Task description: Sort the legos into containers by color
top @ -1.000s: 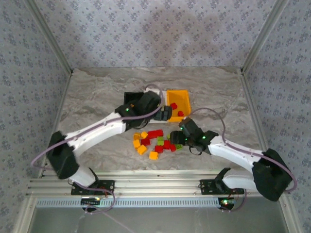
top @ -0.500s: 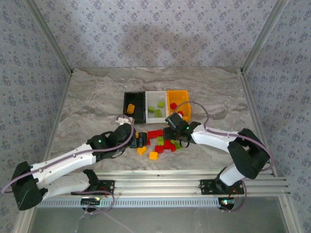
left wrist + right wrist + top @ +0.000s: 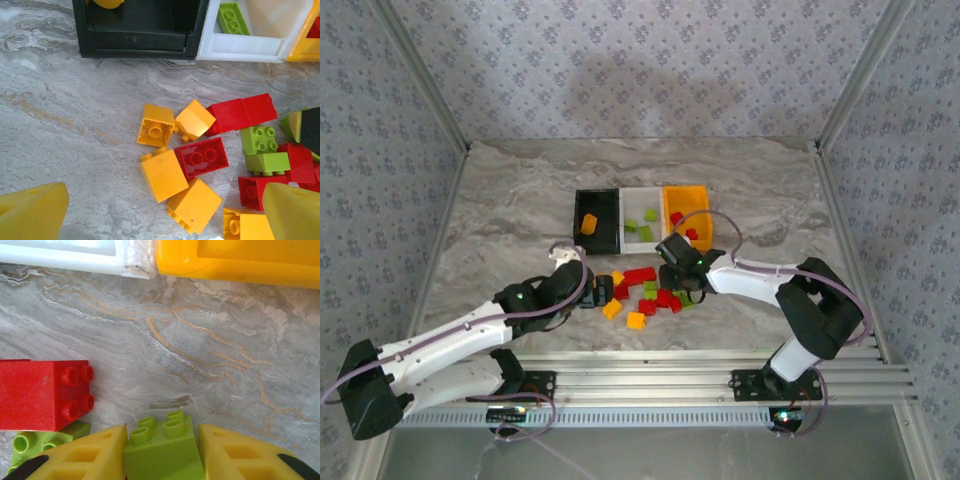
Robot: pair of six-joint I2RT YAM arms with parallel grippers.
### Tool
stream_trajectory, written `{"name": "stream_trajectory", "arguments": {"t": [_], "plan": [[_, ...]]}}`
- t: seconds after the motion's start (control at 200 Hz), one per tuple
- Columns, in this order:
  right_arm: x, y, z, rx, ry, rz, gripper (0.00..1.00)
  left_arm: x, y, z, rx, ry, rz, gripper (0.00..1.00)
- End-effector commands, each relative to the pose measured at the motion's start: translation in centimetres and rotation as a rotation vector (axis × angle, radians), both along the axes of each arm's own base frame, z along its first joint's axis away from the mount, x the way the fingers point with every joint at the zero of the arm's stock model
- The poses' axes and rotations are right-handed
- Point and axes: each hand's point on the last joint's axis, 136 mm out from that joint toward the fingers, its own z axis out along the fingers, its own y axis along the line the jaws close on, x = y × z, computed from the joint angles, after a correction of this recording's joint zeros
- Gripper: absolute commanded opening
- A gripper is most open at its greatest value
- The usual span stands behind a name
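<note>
Left gripper (image 3: 160, 197), jaws spread wide, hovers over the orange-yellow bricks (image 3: 162, 175) at the left edge of the lego pile (image 3: 645, 292). Right gripper (image 3: 161, 440), at the pile's far right edge, has its yellow fingers (image 3: 85, 455) closed against both sides of a lime green brick (image 3: 160, 455); a red brick (image 3: 45, 392) lies just left of it. Beyond the pile stands the container row: black bin (image 3: 605, 232) holding one orange-yellow piece (image 3: 588, 222), white bin (image 3: 640, 195) holding lime green pieces (image 3: 645, 233), orange-yellow bin (image 3: 692, 200) holding red pieces (image 3: 677, 217)
</note>
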Motion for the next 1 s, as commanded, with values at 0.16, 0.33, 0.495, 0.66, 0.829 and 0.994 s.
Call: {"name": "stream_trajectory", "arguments": {"t": [0.16,0.33,0.495,0.66,0.829,0.994], "plan": [[0.5,0.8,5.6,0.037,-0.106,0.022,0.36,0.2,1.5,0.8,0.001,-0.032,0.049,0.99],[2.7,2.2,10.0,0.092,-0.185,0.024,0.36,-0.1,2.2,0.2,0.002,-0.028,0.066,0.99],[7.3,3.7,10.6,0.105,-0.206,-0.020,0.38,-0.4,2.2,-0.3,-0.002,-0.010,0.057,0.99],[12.5,4.5,10.5,0.117,-0.221,-0.078,0.39,-0.7,2.4,-0.6,0.002,0.007,0.054,0.99],[15.4,5.2,10.4,0.143,-0.219,-0.098,0.58,-1.2,2.5,-1.3,-0.003,0.029,0.044,1.00],[15.0,5.4,13.2,0.187,-0.265,-0.092,0.71,-1.4,1.7,-1.5,-0.021,0.042,0.005,1.00]]}}
